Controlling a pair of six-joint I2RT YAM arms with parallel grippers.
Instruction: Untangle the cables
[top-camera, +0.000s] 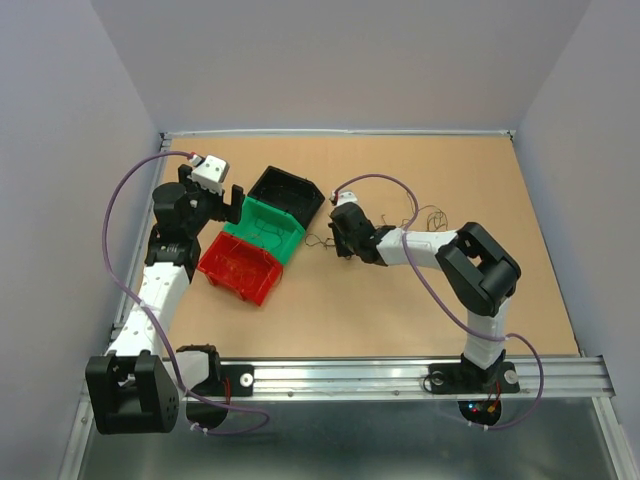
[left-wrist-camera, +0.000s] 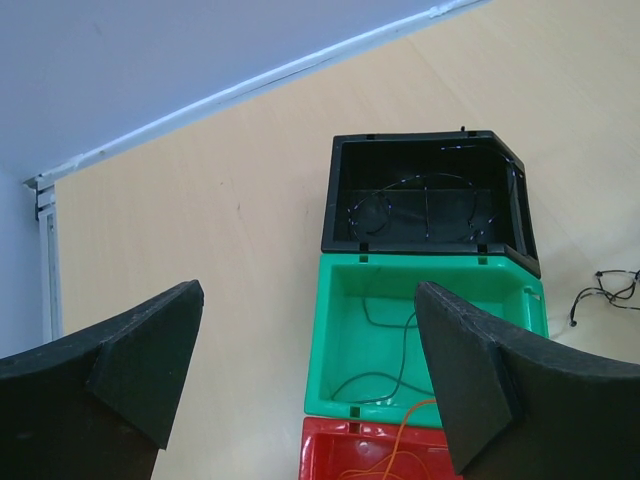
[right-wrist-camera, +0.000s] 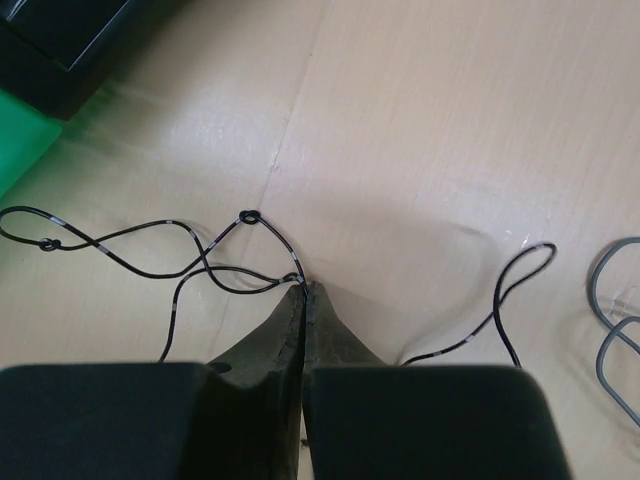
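My right gripper is shut on a thin black cable that has pale bands. The strand runs into the fingertips. It loops off to the left through a small knot and comes out again on the right. From above, the right gripper sits low on the table just right of the green bin, with dark cables lying loose behind it. My left gripper hangs open and holds nothing, above the bins. From above, the left gripper is left of the bins.
Three bins stand in a row: black, green and red. A dark cable lies in the green bin and an orange cable in the red one. A grey cable lies right of my right gripper.
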